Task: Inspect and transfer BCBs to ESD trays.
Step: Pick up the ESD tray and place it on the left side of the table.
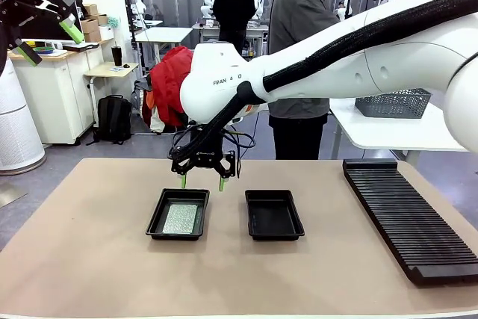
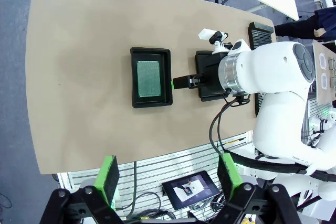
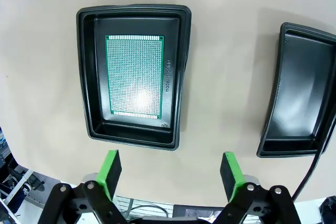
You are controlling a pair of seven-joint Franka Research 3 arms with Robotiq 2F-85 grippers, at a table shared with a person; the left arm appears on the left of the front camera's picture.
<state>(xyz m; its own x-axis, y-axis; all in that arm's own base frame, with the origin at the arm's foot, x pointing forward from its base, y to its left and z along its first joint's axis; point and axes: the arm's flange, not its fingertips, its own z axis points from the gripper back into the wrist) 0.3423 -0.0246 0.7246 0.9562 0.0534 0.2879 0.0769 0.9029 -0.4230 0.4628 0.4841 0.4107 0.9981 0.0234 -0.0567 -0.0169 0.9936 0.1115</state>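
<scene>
A green BCB (image 1: 181, 219) with a pale speckled face lies flat in the left ESD tray (image 1: 156, 220). The right ESD tray (image 1: 274, 216) holds nothing. My right gripper (image 1: 202, 182) hangs open well above the table, toward the left tray's near right side, fingers pointing down, nothing between them. Its wrist view looks straight down on the BCB (image 3: 134, 75), its tray (image 3: 85, 77) and the bare tray (image 3: 304, 98), with the right gripper (image 3: 170, 170) below them. My left gripper (image 1: 51, 41) is raised high at the far left, open. From above, the left gripper (image 2: 169, 177) overlooks the BCB (image 2: 148, 78).
A long black ribbed rack (image 1: 411, 214) lies along the right side of the tan table (image 1: 89, 259). A person in a grey jacket (image 1: 299, 35) stands at the far side. The right arm (image 2: 273, 72) covers part of the second tray (image 2: 206, 61).
</scene>
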